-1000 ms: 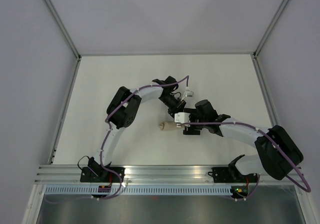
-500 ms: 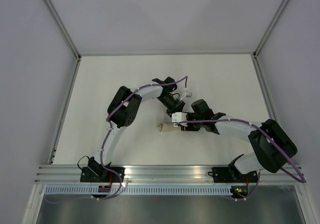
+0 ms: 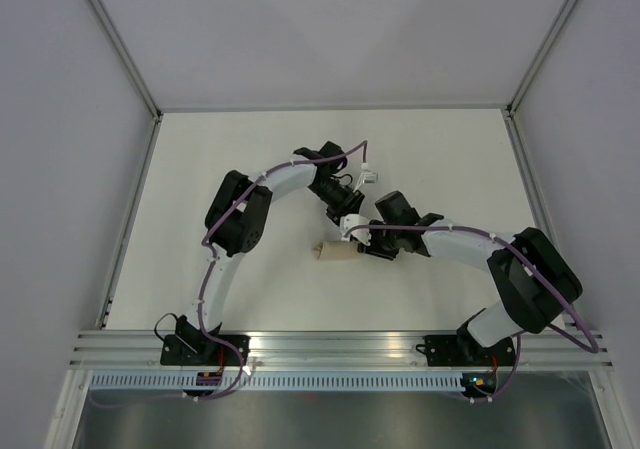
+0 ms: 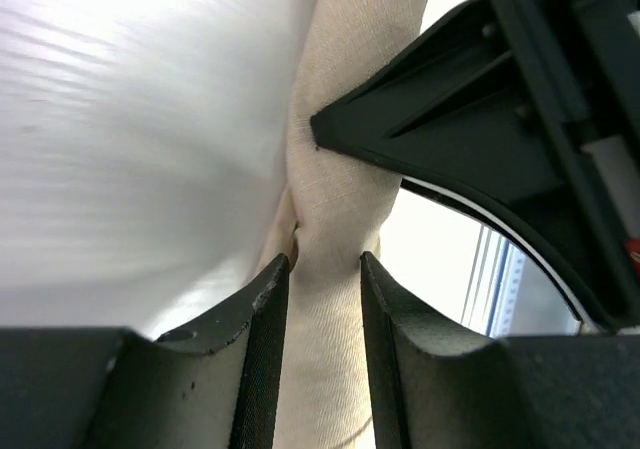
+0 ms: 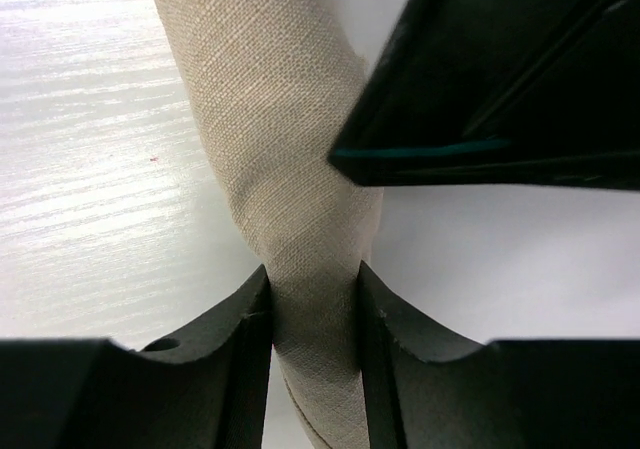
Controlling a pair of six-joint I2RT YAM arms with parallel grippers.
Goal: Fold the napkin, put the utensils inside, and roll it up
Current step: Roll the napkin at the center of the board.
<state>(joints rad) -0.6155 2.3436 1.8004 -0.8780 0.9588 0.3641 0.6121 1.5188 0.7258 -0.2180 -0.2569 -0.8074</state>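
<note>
The napkin [image 3: 330, 250] is a slim tan rolled cylinder lying on the white table, its left end showing in the top view. My left gripper [image 3: 350, 231] is partly open and lifting off the roll; in the left wrist view the fingers are parted over the cloth [image 4: 335, 209]. My right gripper [image 3: 368, 249] is shut on the same roll just beside it; in the right wrist view the cloth [image 5: 275, 119] is pinched between its fingers. The other arm's black gripper body fills the upper right of each wrist view. The fork is hidden.
The white table [image 3: 220, 159] is walled by grey panels with metal posts at the corners. An aluminium rail [image 3: 330, 344] runs along the near edge by the arm bases.
The left gripper has shifted slightly left and toward the back, lifting off the roll, while the right has stayed at the roll. The right arm has drawn in slightly. The roll's visible left end has moved little.
</note>
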